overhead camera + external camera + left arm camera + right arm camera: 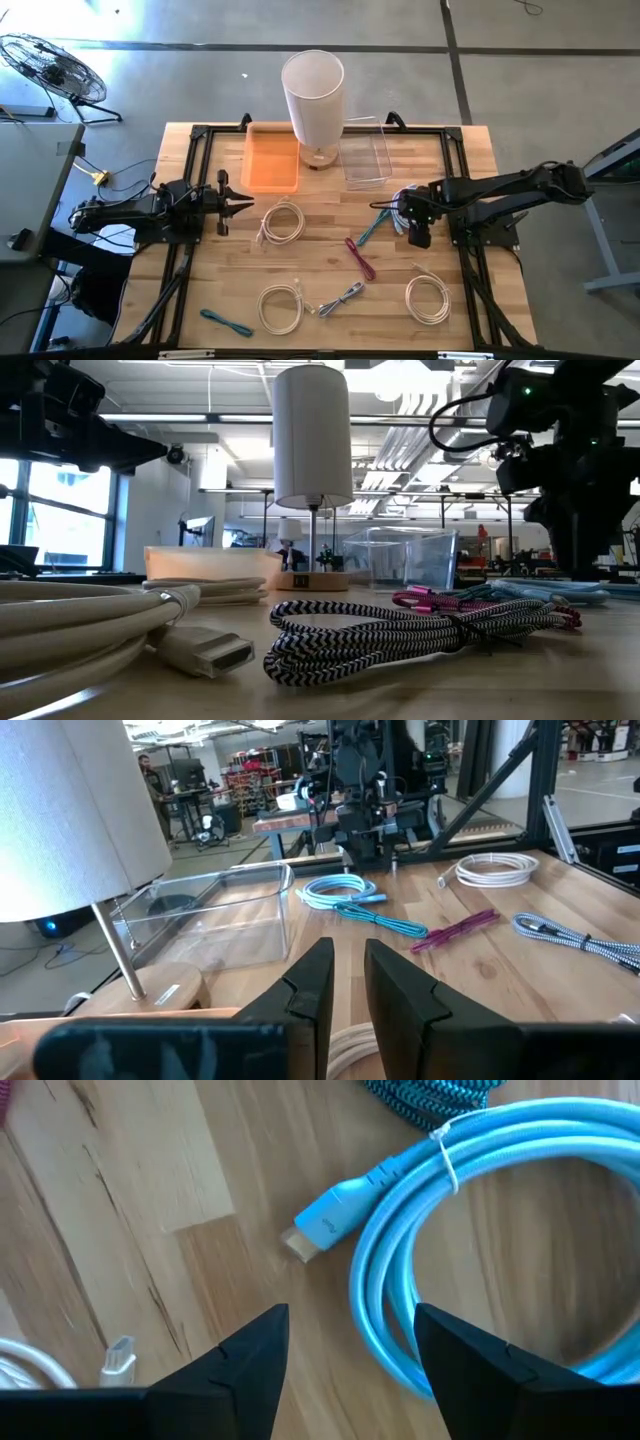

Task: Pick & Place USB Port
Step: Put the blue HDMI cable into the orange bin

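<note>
Approach step: the right claw [350, 1355], fingers spread, hovers over the light-blue cable coil [480, 1230] on the counter [330, 250] near the clear bin [364, 160]; next, descend and clamp; left claw [345, 990] waits, nearly closed.

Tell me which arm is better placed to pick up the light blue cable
Right. The right pincer hangs open directly over the light blue cable, beside its plug. The left pincer waits across the table by the orange tray, its fingers nearly together.
</note>
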Motion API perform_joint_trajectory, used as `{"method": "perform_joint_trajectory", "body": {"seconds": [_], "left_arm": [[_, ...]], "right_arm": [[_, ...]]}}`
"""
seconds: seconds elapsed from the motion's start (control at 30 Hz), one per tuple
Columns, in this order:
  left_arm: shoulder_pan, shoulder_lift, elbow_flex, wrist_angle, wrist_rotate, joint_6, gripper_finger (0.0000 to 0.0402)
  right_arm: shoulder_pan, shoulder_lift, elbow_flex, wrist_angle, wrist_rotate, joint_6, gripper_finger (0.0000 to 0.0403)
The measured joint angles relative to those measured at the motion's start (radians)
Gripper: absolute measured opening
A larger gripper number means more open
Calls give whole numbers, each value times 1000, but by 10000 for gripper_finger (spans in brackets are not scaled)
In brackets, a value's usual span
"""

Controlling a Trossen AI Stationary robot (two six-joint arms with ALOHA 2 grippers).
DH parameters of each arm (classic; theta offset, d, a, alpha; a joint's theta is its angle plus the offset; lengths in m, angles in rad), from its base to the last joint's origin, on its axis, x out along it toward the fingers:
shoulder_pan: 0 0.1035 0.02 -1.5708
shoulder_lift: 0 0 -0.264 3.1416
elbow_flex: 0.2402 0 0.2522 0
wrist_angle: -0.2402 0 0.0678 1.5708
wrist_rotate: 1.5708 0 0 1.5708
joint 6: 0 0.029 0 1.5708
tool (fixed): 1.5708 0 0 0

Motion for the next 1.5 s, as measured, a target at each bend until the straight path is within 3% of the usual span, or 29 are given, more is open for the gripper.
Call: {"method": "perform_joint_trajectory", "body": {"seconds": [0.23, 0.67, 0.93, 1.07, 1.27, 1.5], "left_arm": [[0, 0, 0, 0, 0, 0, 60], [0, 0, 0, -4, 14, -1, 60], [0, 0, 0, -5, 30, -19, 60], [0, 0, 0, -5, 30, -26, 60], [0, 1, 0, -4, 30, -26, 60], [0, 0, 0, -4, 30, -26, 60]], "right_arm": [[0, 18, 0, 112, 19, 12, 209], [-33, 240, 6, 181, 114, 27, 209], [-36, 288, 6, 228, 158, 55, 203], [-45, 295, 3, 241, 189, 93, 154], [-42, 295, 1, 261, 204, 117, 31], [-43, 295, 1, 264, 192, 164, 30]]}}
